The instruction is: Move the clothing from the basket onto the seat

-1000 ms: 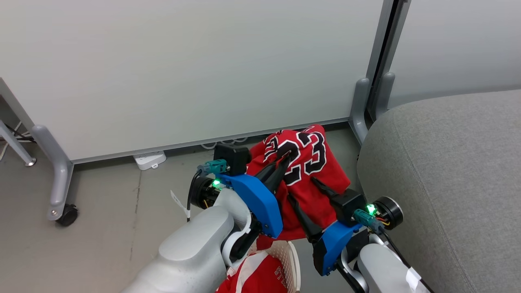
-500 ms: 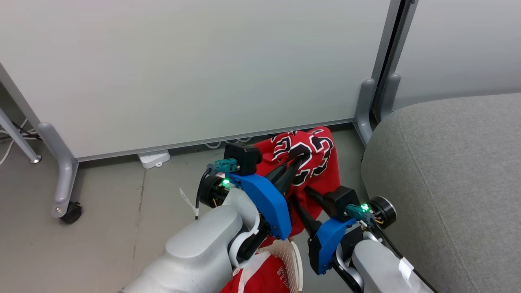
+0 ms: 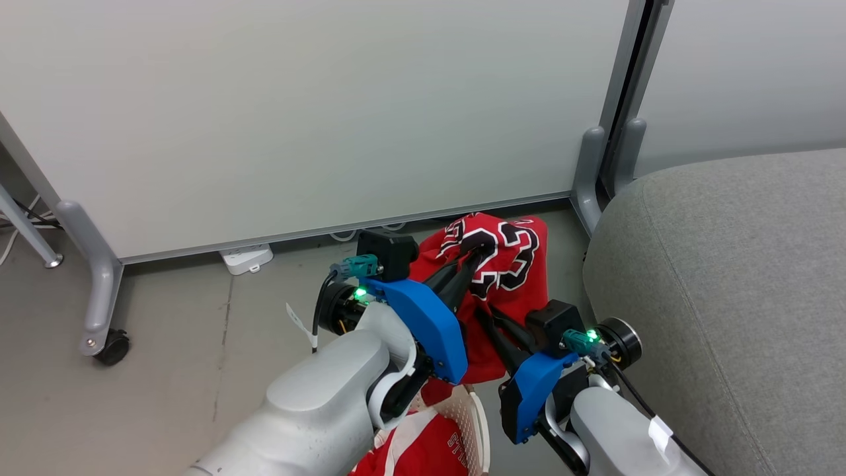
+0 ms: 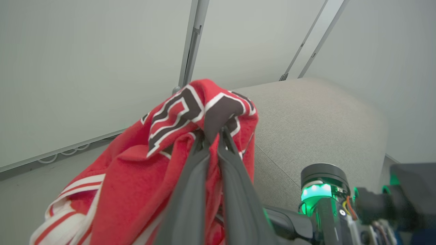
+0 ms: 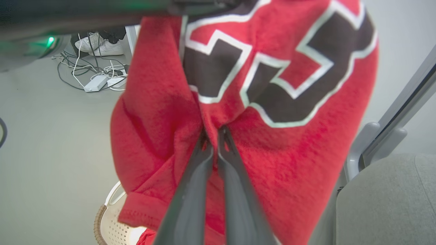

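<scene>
My left pincer (image 4: 213, 134) and right pincer (image 5: 214, 132) both pinch the jersey (image 3: 512, 264), bunched between them above the basket (image 3: 474, 413). With both grips firm, I'd carry it rightward, beyond the right pincer, onto the seat (image 3: 727, 277).

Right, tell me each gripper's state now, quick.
Left gripper: shut on the jersey, at its black number.
Right gripper: shut on the same jersey, lower down.
</scene>
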Controlling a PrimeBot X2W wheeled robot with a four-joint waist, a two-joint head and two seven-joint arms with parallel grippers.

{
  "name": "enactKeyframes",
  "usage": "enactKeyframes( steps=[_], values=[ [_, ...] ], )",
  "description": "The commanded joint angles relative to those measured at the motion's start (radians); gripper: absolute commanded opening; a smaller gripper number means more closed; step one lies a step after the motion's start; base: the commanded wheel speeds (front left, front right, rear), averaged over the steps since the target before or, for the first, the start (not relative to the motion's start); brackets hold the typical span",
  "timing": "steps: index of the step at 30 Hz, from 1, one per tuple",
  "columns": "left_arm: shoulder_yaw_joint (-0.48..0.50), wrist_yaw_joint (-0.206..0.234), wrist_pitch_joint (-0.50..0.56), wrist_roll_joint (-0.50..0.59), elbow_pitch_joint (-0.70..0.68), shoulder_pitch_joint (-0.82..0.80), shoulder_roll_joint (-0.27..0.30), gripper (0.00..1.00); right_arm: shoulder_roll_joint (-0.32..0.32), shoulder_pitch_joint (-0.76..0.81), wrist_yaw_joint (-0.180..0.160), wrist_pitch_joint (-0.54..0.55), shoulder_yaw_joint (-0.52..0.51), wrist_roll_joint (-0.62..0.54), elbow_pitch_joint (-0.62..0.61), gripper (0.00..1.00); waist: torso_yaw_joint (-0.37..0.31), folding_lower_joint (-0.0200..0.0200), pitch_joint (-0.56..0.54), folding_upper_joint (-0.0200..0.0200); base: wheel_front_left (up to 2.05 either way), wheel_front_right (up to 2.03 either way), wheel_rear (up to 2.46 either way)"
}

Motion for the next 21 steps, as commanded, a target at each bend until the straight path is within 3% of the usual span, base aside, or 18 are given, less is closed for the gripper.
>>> enactKeyframes(
  steps=[1, 11, 12, 13, 14, 15, 21],
  values=[
    [-0.003, 0.004, -0.009, -0.004, 0.005, -0.02, 0.002, 0.0, -0.001, -0.013, -0.001, -0.008, 0.005, 0.01, 0.006, 0.0, -0.001, 0.0, 0.0, 0.0, 0.0, 0.0, 0.0],
    [-0.028, 0.006, -0.035, -0.017, 0.016, -0.035, 0.002, 0.0, -0.001, -0.021, -0.001, -0.019, 0.01, 0.018, 0.017, 0.0, -0.003, 0.0, 0.0, 0.0, 0.0, 0.0, 0.0],
    [-0.03, 0.005, -0.043, -0.013, 0.016, -0.038, 0.002, 0.07, -0.001, -0.02, -0.001, -0.021, 0.011, 0.019, 0.018, 0.0, -0.003, 0.0, 0.0, 0.0, 0.0, 0.0, 0.0],
    [-0.032, 0.005, -0.048, -0.01, 0.017, -0.039, 0.002, 0.31, -0.001, -0.02, -0.001, -0.022, 0.011, 0.019, 0.019, 0.0, -0.002, 0.0, -0.001, 0.0, 0.0, 0.0, 0.0],
    [-0.034, 0.003, -0.056, -0.006, 0.017, -0.041, 0.002, 0.85, -0.001, -0.022, -0.001, -0.024, 0.01, 0.019, 0.02, 0.0, -0.002, 0.0, -0.001, 0.0, 0.0, 0.0, 0.0],
    [-0.035, 0.0, -0.061, 0.0, 0.017, -0.041, 0.002, 1.0, -0.001, -0.023, -0.001, -0.025, 0.008, 0.017, 0.02, 0.0, -0.002, 0.0, -0.001, 0.0, 0.0, 0.0, 0.0],
    [-0.019, -0.021, -0.087, 0.062, 0.024, -0.015, 0.005, 1.0, -0.001, -0.029, -0.001, -0.034, -0.011, 0.0, 0.019, 0.0, 0.0, 0.0, -0.003, 0.0, 0.0, 0.0, 0.0]
  ],
)
